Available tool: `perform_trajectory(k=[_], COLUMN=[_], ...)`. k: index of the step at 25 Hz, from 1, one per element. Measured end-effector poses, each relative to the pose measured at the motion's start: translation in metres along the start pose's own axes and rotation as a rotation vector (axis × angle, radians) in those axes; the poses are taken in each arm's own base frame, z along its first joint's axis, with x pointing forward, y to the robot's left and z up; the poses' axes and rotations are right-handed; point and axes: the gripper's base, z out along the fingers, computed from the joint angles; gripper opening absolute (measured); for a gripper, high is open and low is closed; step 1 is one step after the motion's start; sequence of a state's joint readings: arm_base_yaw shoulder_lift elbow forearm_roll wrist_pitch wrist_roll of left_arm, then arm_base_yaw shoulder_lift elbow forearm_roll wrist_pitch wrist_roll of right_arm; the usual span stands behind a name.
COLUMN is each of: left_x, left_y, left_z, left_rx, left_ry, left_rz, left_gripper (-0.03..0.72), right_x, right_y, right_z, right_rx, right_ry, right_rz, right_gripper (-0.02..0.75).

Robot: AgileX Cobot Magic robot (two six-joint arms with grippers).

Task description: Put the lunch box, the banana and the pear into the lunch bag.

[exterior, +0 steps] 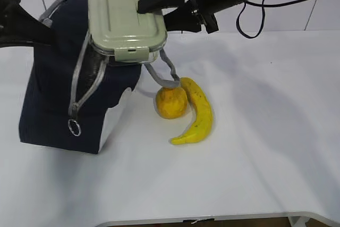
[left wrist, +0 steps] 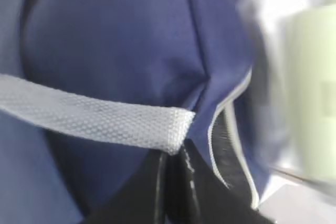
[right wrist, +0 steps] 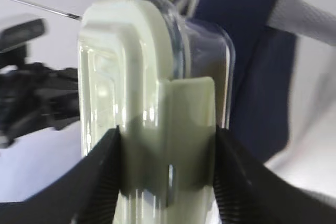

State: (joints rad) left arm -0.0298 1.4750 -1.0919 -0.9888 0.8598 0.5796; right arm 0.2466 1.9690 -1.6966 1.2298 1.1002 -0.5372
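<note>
- I'm gripping the lunch box (exterior: 127,17) in my right tool (right wrist: 167,169), hanging it over the lunch bag (exterior: 50,99) mouth.
- My left tool (left wrist: 173,192) is clenching the bag's fabric, probably steadying the opening.
- The pear (exterior: 170,102) and banana (exterior: 197,112) are waiting on the table (exterior: 265,158).

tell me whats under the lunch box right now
The lunch box, held in the right gripper, hangs over the open top of the lunch bag. Its base covers part of the opening, so only some of the bag's inside can be seen.
</note>
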Motion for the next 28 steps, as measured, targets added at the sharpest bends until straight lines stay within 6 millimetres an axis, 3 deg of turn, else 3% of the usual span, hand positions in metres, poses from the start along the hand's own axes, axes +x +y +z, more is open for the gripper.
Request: perform_trajectory(k=[11,20,28], left_x=[-0.003,-0.002,-0.001], left_y=[-0.010,0.000,0.009], left_z=[-0.003,0.010,0.020], left_rx=[0.081,0.091,0.077], left_ry=[-0.038,-0.005,0.027], left_rz=[0.039,0.061,0.084], left_gripper=[-0.006,-0.006,-0.006], right_x=[0.008,0.020,0.037], right_y=[-0.056,-0.039,-0.056], right_z=[0.032,0.078,0.123], right_rx=[0.067,-0.024,-0.026], right_ry=[0.056,0.033,0.081], right_rz=[0.090,0.101,0.121], right_gripper=[0.394,0.394,0.394])
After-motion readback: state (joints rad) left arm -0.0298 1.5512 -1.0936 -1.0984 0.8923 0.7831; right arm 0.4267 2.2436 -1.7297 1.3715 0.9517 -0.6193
